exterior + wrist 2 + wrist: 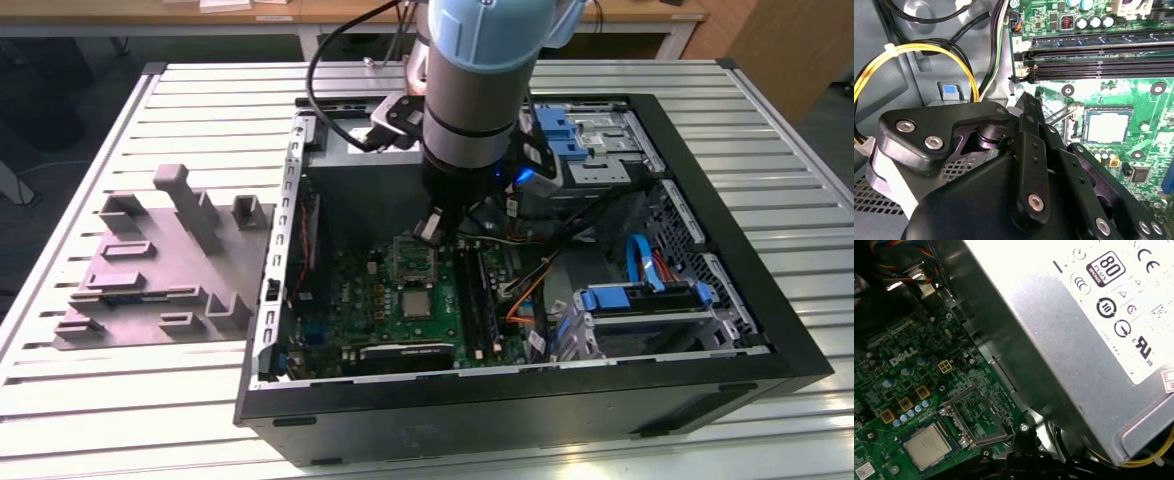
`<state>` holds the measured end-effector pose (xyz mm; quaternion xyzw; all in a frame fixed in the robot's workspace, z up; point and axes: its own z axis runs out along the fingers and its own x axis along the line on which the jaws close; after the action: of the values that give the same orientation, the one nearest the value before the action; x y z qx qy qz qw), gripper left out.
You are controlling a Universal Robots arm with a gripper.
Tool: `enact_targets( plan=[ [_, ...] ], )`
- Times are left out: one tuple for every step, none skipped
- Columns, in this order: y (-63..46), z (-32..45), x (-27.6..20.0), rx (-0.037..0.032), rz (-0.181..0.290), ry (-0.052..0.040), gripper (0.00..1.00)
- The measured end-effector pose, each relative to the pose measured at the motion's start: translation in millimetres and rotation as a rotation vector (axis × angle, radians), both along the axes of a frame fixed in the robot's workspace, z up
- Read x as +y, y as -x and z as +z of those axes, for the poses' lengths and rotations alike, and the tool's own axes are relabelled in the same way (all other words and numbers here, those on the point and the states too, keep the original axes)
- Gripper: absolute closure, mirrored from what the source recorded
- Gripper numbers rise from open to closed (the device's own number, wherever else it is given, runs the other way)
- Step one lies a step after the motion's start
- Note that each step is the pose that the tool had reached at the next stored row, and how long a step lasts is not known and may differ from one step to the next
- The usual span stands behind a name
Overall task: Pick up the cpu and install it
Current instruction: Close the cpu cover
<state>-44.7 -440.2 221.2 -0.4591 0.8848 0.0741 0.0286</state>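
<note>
The small square cpu with its silvery-grey metal top (pixel 416 301) is lying flat, face up, in its socket on the green motherboard (pixel 358 300), near the exterior view's centre; being square, it is showing no long axis. The hollow silver metal frame (pixel 975 419) is standing hinged open just beside the chip in the first wrist view. The black pincer (pixel 1026 107) is appearing closed, holding nothing, apart from the chip in the second wrist view; the arm is hiding it in the exterior view.

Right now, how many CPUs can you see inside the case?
1. The cpu sits in its socket on the green motherboard, beside the open hinged metal frame. Another could be hidden beneath the arm.
</note>
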Motion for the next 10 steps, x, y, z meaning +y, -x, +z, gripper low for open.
enact_targets(
  plan=[
    [0.1, 0.7, 0.1, 0.0, 0.002, 0.0015, 0.89],
    [0.1, 1.4, 0.2, -0.0001, 0.004, 0.0029, 0.89],
    [0.2, 2.3, 0.4, -0.0001, 0.006, 0.0045, 0.89],
    [0.3, 3.1, 0.5, -0.0001, 0.007, 0.006, 0.89],
    [0.4, 3.9, 0.6, -0.0001, 0.008, 0.0079, 0.89],
    [0.5, 4.5, 0.7, -0.0002, 0.01, 0.0106, 0.89],
    [0.7, 5.1, 0.7, -0.0001, 0.012, 0.0144, 0.89],
    [0.8, 5.7, 0.8, 0.0, 0.013, 0.0191, 0.89],
    [0.9, 6.2, 0.9, 0.0, 0.014, 0.0251, 0.89],
    [1.0, 6.7, 0.9, 0.0, 0.015, 0.0313, 0.89]
  ],
)
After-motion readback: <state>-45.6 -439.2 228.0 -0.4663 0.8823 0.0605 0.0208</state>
